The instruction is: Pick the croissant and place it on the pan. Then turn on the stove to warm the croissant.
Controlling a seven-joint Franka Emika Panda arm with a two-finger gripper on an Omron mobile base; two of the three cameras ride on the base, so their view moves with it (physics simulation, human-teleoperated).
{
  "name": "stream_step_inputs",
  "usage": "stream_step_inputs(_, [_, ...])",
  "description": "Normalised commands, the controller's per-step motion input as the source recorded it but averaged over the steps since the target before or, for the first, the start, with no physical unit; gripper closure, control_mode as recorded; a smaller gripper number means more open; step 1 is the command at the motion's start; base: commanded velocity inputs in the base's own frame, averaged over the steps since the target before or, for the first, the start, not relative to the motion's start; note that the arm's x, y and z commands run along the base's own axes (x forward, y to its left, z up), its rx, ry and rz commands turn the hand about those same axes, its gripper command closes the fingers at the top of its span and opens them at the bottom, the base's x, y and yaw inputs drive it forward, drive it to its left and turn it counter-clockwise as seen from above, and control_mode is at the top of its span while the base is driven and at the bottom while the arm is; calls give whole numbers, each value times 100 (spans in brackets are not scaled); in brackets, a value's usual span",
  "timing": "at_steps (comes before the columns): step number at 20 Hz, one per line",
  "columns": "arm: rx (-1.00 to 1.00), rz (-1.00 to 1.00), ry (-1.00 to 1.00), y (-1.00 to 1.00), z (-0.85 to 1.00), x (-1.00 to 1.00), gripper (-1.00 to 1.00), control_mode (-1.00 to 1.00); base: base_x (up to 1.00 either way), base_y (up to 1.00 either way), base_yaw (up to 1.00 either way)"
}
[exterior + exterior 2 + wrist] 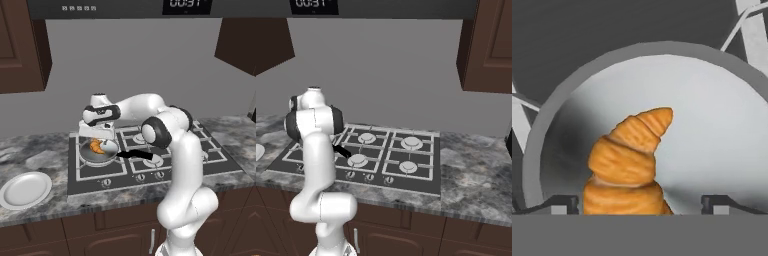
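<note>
Between the gripper's point(640, 202) parted fingertips, the croissant point(628, 167) lies inside the pan point(722, 135).

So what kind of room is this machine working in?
A kitchen, a computer-rendered one: a gas stove set into a stone counter, dark wood cabinets, and a croissant lying in a pan.

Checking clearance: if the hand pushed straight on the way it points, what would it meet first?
The croissant, lying between the open fingertips; just beyond it, the pan floor, though depth is unclear.
</note>
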Motion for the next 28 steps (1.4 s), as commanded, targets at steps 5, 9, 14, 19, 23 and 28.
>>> stream_step_inputs(5, [1, 0, 0, -16, 39, -52, -100, -100, 0, 0, 0])
stream_step_inputs(9, [0, 0, 0, -11, 17, -85, -100, -100, 0, 0, 0])
stream_step_inputs(14, [6, 0, 0, -24, 18, -88, -100, -100, 0, 0, 0])
stream_step_inputs(19, [5, 0, 0, -31, 2, -88, -100, -100, 0, 0, 0])
stream_step_inputs(23, [2, 0, 0, -19, 0, -76, -100, -100, 0, 0, 0])
stream_step_inputs(28, [0, 0, 2, -1, 0, -59, -100, -100, 0, 0, 0])
